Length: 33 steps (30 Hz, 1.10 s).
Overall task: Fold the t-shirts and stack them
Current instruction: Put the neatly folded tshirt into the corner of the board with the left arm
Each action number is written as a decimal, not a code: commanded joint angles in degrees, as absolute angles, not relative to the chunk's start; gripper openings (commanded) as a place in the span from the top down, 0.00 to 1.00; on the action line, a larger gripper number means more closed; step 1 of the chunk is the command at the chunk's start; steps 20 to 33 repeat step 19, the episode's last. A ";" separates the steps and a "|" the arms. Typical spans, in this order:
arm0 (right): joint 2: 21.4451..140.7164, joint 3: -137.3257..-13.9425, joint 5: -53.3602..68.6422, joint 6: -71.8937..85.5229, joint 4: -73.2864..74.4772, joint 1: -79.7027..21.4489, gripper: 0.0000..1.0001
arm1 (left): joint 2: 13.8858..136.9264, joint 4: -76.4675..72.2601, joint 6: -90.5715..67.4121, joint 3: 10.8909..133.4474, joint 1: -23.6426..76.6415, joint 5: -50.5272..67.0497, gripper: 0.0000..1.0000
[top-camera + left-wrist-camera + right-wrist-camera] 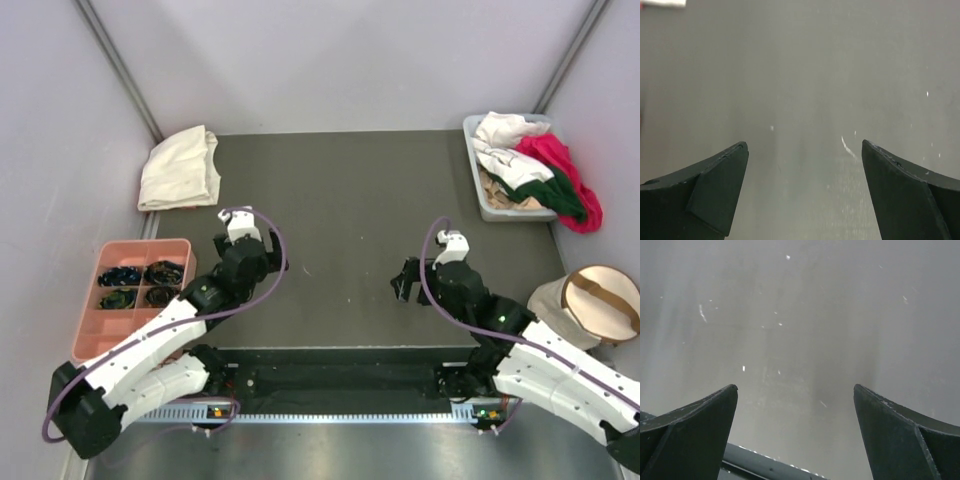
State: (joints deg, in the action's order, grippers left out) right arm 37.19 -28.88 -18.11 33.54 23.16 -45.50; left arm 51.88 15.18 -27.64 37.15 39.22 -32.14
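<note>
Surface (340, 220): dark, matte, bare across the middle; pale flecks and scuffs visible in both wrist views.
Cream-white t-shirt (180, 168): folded into a thick pad, lying at the far left corner, partly over the left edge, well apart from both tools.
Grey bin (505, 214): sitting at the far right corner, holding a loose heap of clothes.
White t-shirt (505, 130): crumpled at the far end of the bin, on top of the heap.
Magenta t-shirt (555, 155): bunched against the bin's right side, spilling over its rim past the right edge.
Dark green t-shirt (560, 200): wedged under white cloth toward the near end of the bin, touching the magenta one.
Left tool (805, 145): fingers spread wide, nothing between them, above bare surface near the left edge, about midway between near and far edges.
Right tool (795, 387): fingers spread wide too, gripping nothing, above bare surface right of centre, closer to the near edge.
Pink tray (100, 335): beside the left edge, dark small items in four of its far compartments; too small to identify.
Round beige pouch (600, 315): beyond the right edge, tan strap across its top, just beside the right arm.
</note>
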 commanded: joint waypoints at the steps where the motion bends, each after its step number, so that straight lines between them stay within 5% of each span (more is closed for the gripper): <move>1: 31.65 -26.81 -28.91 39.81 30.31 -49.48 0.01 | 45.72 17.84 -35.32 31.57 40.78 -33.91 0.01; 33: 30.23 -26.81 -32.08 41.04 34.63 -50.01 0.01 | 39.73 18.63 -34.63 28.56 40.87 -37.18 0.01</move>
